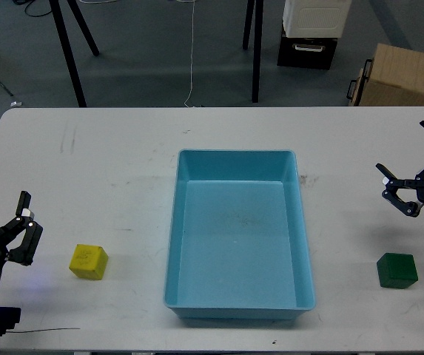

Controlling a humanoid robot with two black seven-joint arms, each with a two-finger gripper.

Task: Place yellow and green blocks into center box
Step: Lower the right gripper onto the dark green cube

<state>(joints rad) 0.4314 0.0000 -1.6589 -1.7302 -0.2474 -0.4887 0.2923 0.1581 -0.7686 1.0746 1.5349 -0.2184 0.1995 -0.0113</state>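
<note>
- Viewing from the head: the yellow block lies just right of the left gripper, on the table left of the center box. Left fingers stand apart, empty.
- The green block lies below and slightly left of the right gripper, right of the box. Right fingers stand apart, empty.
- Judgement: each arm is nearest to its own-side block; the box holds nothing yet.
</note>
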